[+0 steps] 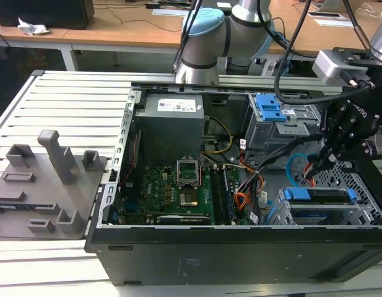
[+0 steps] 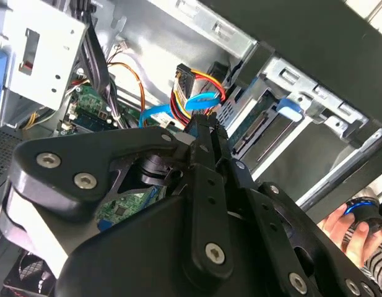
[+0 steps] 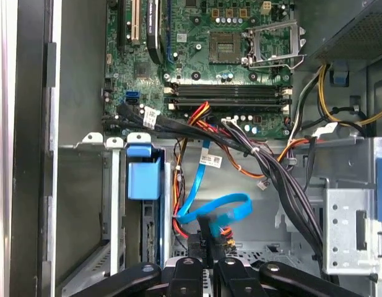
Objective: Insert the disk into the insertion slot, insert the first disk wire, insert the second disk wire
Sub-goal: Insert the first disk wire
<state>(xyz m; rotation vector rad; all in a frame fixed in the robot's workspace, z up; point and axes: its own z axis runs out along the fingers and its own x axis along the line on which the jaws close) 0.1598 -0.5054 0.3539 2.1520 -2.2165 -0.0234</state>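
Observation:
The disk (image 1: 319,197), in its bright blue caddy, lies seated in the insertion slot (image 1: 359,184), a perforated grey cage at the exterior view's right. The caddy's blue front shows in both wrist views (image 3: 143,176) (image 2: 290,110). My gripper (image 1: 317,162) hangs just above the cage's inner end. Its fingers (image 3: 207,250) are drawn close on a small dark plug (image 3: 207,232), apparently the first disk wire's. Orange-red strands (image 3: 226,232) leave the plug. A light blue cable (image 3: 218,207) loops right beside it. In the second wrist view the gripper's tips (image 2: 203,124) sit under the red-orange bundle (image 2: 192,86).
A taller grey box with a blue latch (image 1: 269,108) stands behind the cage. The motherboard (image 1: 172,185) and power supply (image 1: 172,120) take up the case's left half. Black cable bundles (image 3: 271,167) cross near the gripper. A person's hand (image 2: 350,226) is beside the case. A grey fixture (image 1: 42,179) lies left.

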